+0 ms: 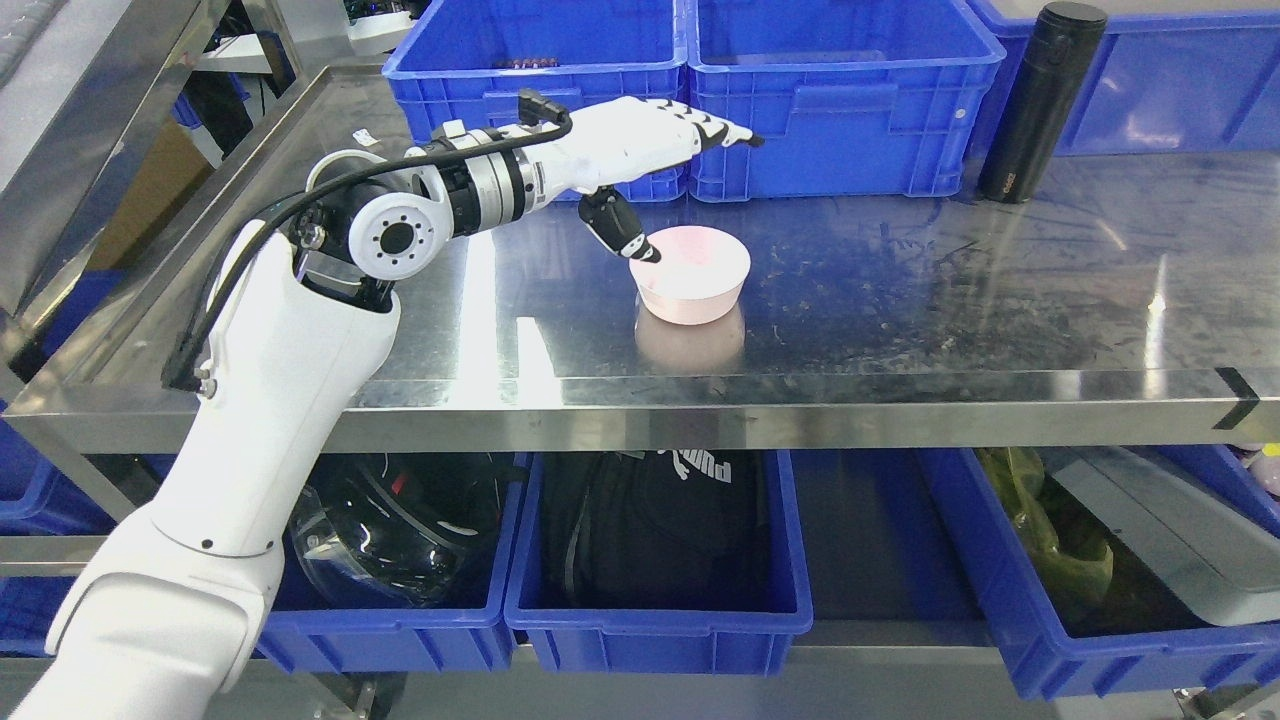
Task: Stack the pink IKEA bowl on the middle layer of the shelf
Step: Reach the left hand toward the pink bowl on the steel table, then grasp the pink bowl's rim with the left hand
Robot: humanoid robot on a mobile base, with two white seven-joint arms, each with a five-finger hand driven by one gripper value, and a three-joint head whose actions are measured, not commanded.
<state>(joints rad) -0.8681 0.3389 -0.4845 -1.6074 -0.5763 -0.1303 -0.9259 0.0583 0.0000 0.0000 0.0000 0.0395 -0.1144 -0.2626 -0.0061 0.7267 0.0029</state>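
Observation:
A pink bowl [692, 274] stands upright on the steel shelf [900, 300], a little left of its middle. My left hand [640, 145] reaches in from the lower left and hovers just above and behind the bowl. Its fingers [720, 130] stretch out flat to the right, holding nothing. The black-tipped thumb [622, 230] points down and hovers above the bowl's left rim. The hand is open. No second bowl shows. The right arm is out of the picture.
Blue crates [690, 90] line the back of the shelf, close behind the hand. A black flask [1040, 100] stands at the back right. Below the shelf, more blue bins [660, 600] hold a helmet, a black bag and other items.

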